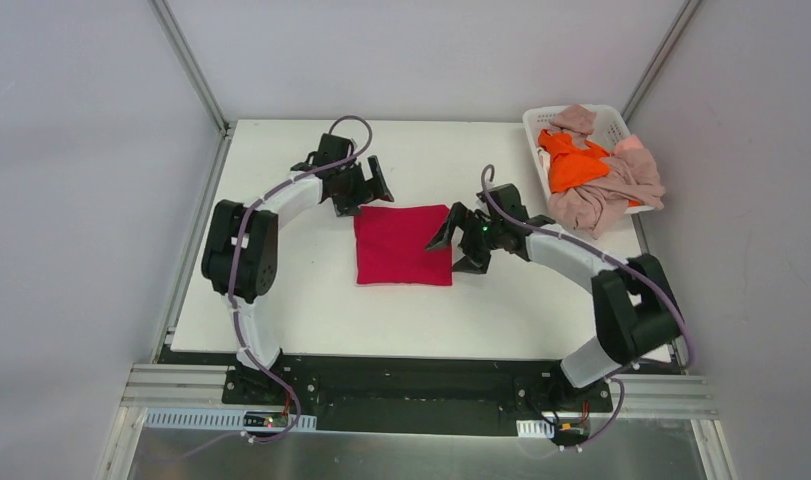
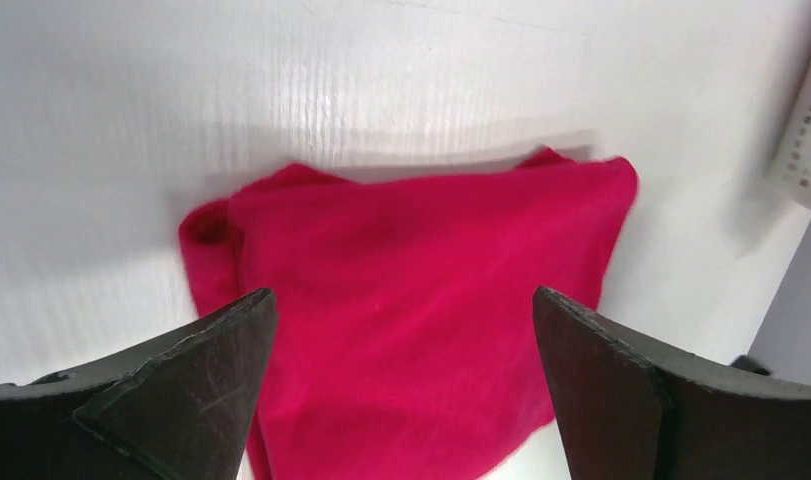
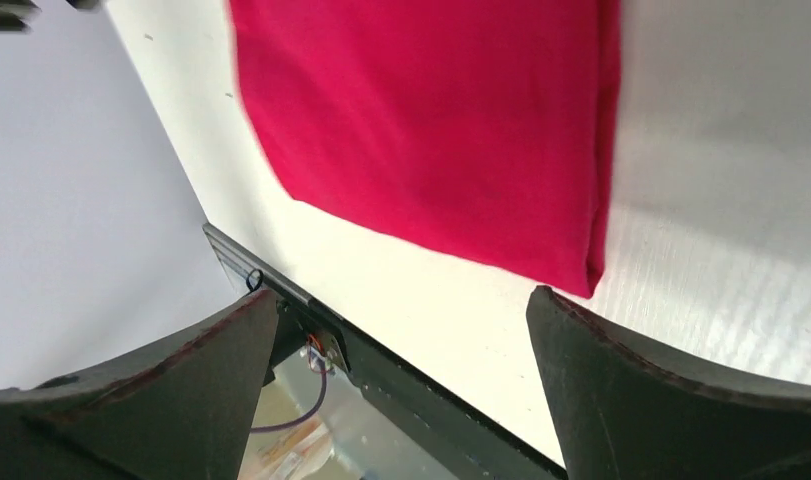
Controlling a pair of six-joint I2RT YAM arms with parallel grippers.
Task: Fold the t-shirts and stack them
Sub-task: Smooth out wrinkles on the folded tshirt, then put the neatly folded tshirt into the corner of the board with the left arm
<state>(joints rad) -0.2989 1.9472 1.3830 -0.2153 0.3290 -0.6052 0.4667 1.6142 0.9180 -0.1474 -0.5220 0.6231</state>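
Nearest to us, past the arm bases, a bare strip of table (image 1: 311, 310) runs along the front. Beyond it, in the middle of the table, the crimson t-shirt (image 1: 403, 245) lies flat as a roughly square folded packet. The right gripper (image 1: 451, 252) hovers at the shirt's right edge with its jaws spread wide and nothing between them. A little farther back, the left gripper (image 1: 365, 198) hangs just over the shirt's far-left corner. It too is fully spread and empty. Its wrist view shows the cloth below and slightly bunched at one corner.

We judge this shirt light, limp and easily disturbed. Lifted by its top layer alone, it would likely peel open. If we move it, we should pinch through all the layers at the doubled edge that the right wrist view shows, or take two corners at once, one per arm.

Farthest away, at the far right corner, the basket (image 1: 534, 122) holds the orange t-shirt (image 1: 571, 168) and the pink-beige t-shirts (image 1: 613, 195), heaped together and spilling over its near rim. These look just as soft, and tangled. We expect a pull on one to drag its neighbours along. A free hem or sleeve on top of the heap seems the best place to take hold. We cannot tell how many pink-beige pieces there are.
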